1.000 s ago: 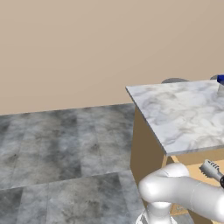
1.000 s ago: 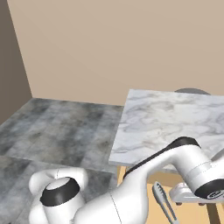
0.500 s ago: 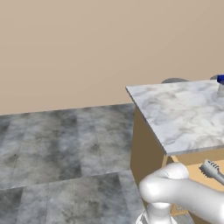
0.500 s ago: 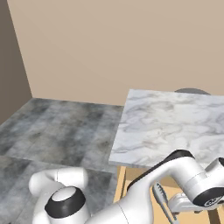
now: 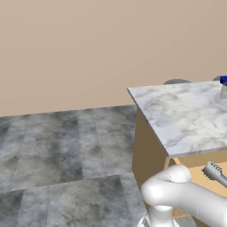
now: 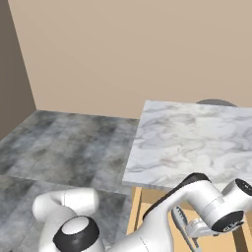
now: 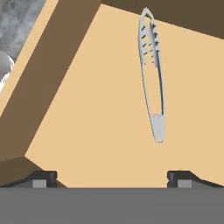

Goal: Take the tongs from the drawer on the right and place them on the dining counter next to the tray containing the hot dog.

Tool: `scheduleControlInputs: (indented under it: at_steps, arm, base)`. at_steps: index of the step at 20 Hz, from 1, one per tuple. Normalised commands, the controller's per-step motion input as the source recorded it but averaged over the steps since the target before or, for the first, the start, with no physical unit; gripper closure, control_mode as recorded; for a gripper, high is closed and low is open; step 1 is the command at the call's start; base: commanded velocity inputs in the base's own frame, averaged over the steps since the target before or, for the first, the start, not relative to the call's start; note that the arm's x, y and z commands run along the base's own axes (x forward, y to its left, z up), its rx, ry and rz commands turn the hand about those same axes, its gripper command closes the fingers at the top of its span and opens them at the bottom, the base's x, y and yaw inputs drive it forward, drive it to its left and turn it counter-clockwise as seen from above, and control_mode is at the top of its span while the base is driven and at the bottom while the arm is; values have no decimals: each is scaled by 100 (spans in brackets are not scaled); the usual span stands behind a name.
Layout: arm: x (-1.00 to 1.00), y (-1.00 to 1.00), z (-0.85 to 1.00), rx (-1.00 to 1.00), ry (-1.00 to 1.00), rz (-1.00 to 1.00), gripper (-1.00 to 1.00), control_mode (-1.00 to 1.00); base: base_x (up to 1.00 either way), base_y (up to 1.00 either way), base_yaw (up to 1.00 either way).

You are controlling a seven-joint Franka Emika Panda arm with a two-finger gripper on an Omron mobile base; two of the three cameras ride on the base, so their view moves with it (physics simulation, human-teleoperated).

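Observation:
The tongs (image 7: 151,74) lie flat on the orange-tan floor of the open drawer (image 7: 96,113), ridged ends pointing away from me. My gripper (image 7: 112,178) hovers above them, open, its two fingertips (image 7: 43,177) set wide apart with nothing between. From the base, the tongs (image 5: 216,172) show inside the drawer (image 5: 197,170) under the dining counter (image 5: 186,115). The tongs (image 6: 179,222) also appear beside my wrist, below the dining counter (image 6: 192,138). A corner of the blue tray (image 5: 224,80) peeks in at the counter's far right.
The drawer's tan wooden side wall (image 7: 52,83) runs along the left of the hand view, and its dark back wall (image 7: 175,13) crosses the top. A grey round seat (image 5: 176,82) stands behind the counter. Grey stone floor (image 5: 57,150) spreads to the left.
My arm has sunk lower toward the drawer, with the wrist dropping down and slightly to the left in the right base view. The tongs have stayed where they were.

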Motion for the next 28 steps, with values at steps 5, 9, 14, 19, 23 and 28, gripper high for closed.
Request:
scheduleControlInputs:
  at_steps: [5,9,14,19,23,28]
  arm:
    - [29,2,-34,-1,-2,4,-100,-100]
    - [19,6,-42,0,0,6,-100,-100]
    - [13,7,-44,0,0,6,-100,-100]
    - [11,0,-37,-7,0,2,-100,-100]
    - [18,0,-32,-10,0,0,-100,-100]
    - [23,0,-33,-2,0,1,-100,-100]
  base:
    - [0,0,0]
    - [0,0,0]
    - [0,0,0]
    - [0,0,0]
    - [0,0,0]
    - [0,0,0]
